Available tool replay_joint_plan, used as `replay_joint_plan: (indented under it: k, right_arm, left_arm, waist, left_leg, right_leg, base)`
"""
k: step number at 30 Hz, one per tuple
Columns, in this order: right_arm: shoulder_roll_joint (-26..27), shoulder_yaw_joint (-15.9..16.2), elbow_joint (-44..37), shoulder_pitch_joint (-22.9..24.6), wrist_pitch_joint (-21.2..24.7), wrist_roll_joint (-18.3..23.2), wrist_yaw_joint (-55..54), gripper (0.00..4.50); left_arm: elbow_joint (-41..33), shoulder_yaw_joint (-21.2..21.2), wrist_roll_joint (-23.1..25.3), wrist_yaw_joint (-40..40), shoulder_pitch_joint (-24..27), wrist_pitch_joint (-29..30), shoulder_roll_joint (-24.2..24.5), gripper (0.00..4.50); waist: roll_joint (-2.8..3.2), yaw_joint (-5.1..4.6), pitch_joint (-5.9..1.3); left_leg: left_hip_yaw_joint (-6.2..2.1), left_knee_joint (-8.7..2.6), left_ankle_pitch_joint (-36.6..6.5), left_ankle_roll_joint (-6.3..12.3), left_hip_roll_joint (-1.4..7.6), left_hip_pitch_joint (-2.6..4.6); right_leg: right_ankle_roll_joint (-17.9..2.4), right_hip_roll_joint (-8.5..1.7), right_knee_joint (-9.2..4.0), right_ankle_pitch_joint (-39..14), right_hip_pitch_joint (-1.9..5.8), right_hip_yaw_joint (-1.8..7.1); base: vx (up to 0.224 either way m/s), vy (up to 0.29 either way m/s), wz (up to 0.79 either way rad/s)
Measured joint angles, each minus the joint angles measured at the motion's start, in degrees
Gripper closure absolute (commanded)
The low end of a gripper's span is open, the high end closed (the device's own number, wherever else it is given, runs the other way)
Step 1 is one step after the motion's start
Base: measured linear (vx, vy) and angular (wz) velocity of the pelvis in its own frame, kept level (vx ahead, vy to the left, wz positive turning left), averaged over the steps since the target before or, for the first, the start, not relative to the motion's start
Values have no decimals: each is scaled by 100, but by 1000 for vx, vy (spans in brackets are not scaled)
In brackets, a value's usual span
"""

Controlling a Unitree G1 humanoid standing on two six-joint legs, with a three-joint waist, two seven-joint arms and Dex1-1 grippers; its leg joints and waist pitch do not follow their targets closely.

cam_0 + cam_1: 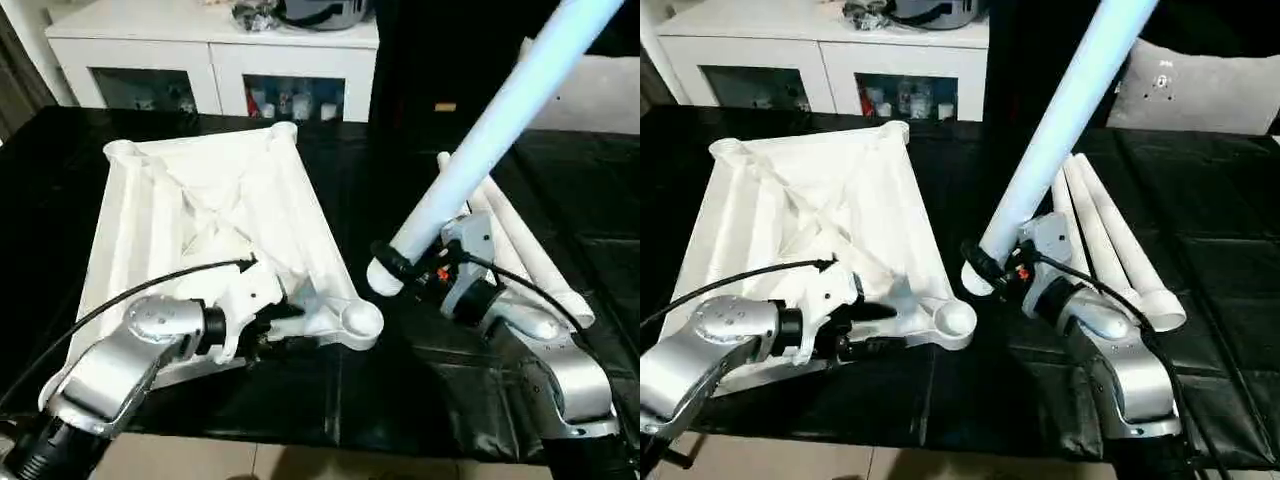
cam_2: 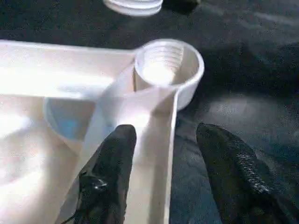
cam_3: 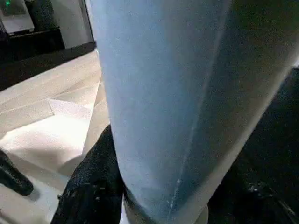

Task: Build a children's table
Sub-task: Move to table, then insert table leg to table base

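The white table top (image 1: 200,210) lies upside down on the black cloth, ribbed underside up. My left gripper (image 2: 166,135) is open at its near right corner, astride the rim wall just short of the round socket (image 2: 168,65); one finger is inside the rim and the other outside over the cloth. My right gripper (image 1: 405,262) is shut on a long white leg (image 1: 490,130). The leg is tilted up and away to the right, and its lower end hangs just right of that socket (image 1: 360,318). Three more legs (image 1: 1100,230) lie side by side on the cloth to the right.
A white cabinet (image 1: 210,60) with glass doors stands behind the table. A grey cushion (image 1: 1200,90) sits at the back right. The black cloth (image 1: 330,390) runs to the front edge near my arms. A thin black cable (image 1: 120,300) arcs over my left forearm.
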Motion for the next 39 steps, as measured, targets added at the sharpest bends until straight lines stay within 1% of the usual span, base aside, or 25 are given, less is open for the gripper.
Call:
replay_joint_plan:
  k: [2,4,7,10,13,16,18,19,20,21,23,24,25,26,28,29,31,34,37,38,39]
  right_arm:
    - [0,2,-4,1,-1,0,10,261]
    - [-1,4,-4,1,-21,-3,38,261]
    - [0,28,-4,1,-37,-6,51,261]
    - [35,47,-7,18,-56,-8,46,261]
    - [50,57,-18,100,-80,-11,43,261]
    - [55,62,-18,163,-85,-12,44,261]
    - [56,64,-29,163,-85,-11,45,261]
    - [56,65,-30,163,-85,-11,48,261]
    - [56,65,-31,163,-85,-11,51,261]
    - [56,76,-31,163,-85,-11,56,261]
    - [59,91,-31,163,-85,-11,59,261]
    - [70,108,-27,149,-85,-11,69,261]
    - [91,133,-23,117,-85,-12,89,261]
    - [113,170,-16,69,-106,-15,104,261]
    - [145,237,31,-80,-195,-16,124,261]
    - [146,249,33,-108,-226,-15,140,261]
    - [142,252,133,-128,-323,-19,209,261]
    - [144,271,300,-144,-410,-82,242,261]
    - [148,268,437,-311,-359,-65,258,261]
    - [141,268,436,-345,-322,-56,301,261]
    - [134,268,436,-357,-320,-50,329,261]
  left_arm:
    - [-2,-10,-1,-65,6,14,4,245]
    - [-7,-12,-1,-106,18,16,8,269]
    - [0,-48,32,-102,35,9,8,285]
    - [100,-146,145,-50,76,-37,0,319]
    - [278,-183,253,-32,84,-161,-8,336]
    - [452,-233,349,-36,82,-254,-16,366]
    - [507,-233,384,-36,51,-292,-31,373]
    - [550,-233,387,-36,36,-320,-49,392]
    - [597,-234,400,-30,17,-354,-77,392]
    - [653,-235,429,-16,3,-421,-102,406]
    - [682,-241,441,-25,1,-476,-109,420]
    - [736,-259,476,-62,-32,-543,-115,439]
    - [782,-276,493,-78,-61,-585,-120,439]
    - [846,-306,524,-85,-105,-656,-132,448]
    - [994,-391,659,-73,-239,-825,-154,448]
    - [1036,-393,710,-67,-259,-885,-154,450]
    - [1188,-397,760,-96,-352,-977,-156,450]
    - [1465,-378,774,-122,-484,-1138,-179,450]
    - [1928,-382,835,-253,-689,-1520,-261,450]
    - [2006,-383,851,-283,-715,-1587,-275,450]
    - [2071,-383,861,-315,-740,-1632,-305,450]
  waist:
    - [8,1,5]
    - [14,3,8]
    - [18,3,10]
    - [19,0,11]
    - [19,5,11]
    - [19,5,11]
    - [19,4,11]
    - [16,3,11]
    - [15,4,11]
    - [14,3,12]
    - [13,4,11]
    - [13,7,12]
    - [13,2,12]
    - [6,-7,13]
    - [-24,-24,10]
    - [-52,-31,3]
    - [-82,-28,-10]
    - [-84,-32,-8]
    - [-59,-30,-6]
    - [-34,-18,-6]
    - [-26,-19,-8]
  left_leg:
    - [0,0,1,-3,1,1]
    - [0,0,6,-10,1,2]
    - [0,0,9,-14,3,6]
    - [0,0,11,-15,5,6]
    - [0,0,10,-15,5,4]
    - [1,0,10,-15,5,2]
    - [1,0,10,-15,5,2]
    - [1,0,10,-15,5,3]
    - [1,0,10,-15,5,3]
    - [1,0,11,-15,6,3]
    - [2,0,11,-15,6,3]
    - [2,0,11,-14,6,3]
    - [3,0,12,-14,6,3]
    - [4,0,12,-14,6,4]
    - [6,-2,16,-17,10,5]
    - [7,-6,17,-19,10,10]
    - [8,-11,18,-21,11,13]
    - [15,-11,21,-24,11,14]
    - [18,-19,38,-24,11,16]
    - [16,-20,40,-27,13,18]
    - [18,-22,40,-26,13,19]
  right_leg:
    - [-1,0,0,0,0,0]
    - [-5,0,0,3,1,0]
    - [-8,0,1,5,4,0]
    - [-8,0,1,5,5,-1]
    - [-6,0,1,4,4,-2]
    - [-5,0,0,3,4,-1]
    - [-5,0,0,4,4,-1]
    - [-6,0,0,4,4,-1]
    - [-6,0,0,4,4,-2]
    - [-5,0,0,4,4,-2]
    - [-5,0,0,4,4,-1]
    - [-4,0,0,3,4,-1]
    - [-2,0,0,2,4,0]
    - [2,0,0,0,4,0]
    - [5,0,1,1,2,-1]
    - [5,1,1,1,3,-1]
    - [13,1,1,-4,4,-2]
    - [21,0,1,-9,3,2]
    - [23,0,1,-5,3,3]
    - [23,0,0,-5,5,1]
    - [23,0,0,-5,5,3]
  base:
    - [0,0,0]
    - [0,0,0]
    - [0,0,0]
    - [0,0,0]
    - [0,0,0]
    - [0,0,0]
    - [0,0,0]
    - [0,0,0]
    - [0,0,0]
    - [0,0,0]
    - [0,0,0]
    - [0,0,0]
    - [0,0,0]
    - [0,0,0]
    - [0,0,0]
    - [0,0,0]
    - [0,0,0]
    - [0,0,0]
    - [0,0,0]
    - [0,0,0]
    - [0,0,0]
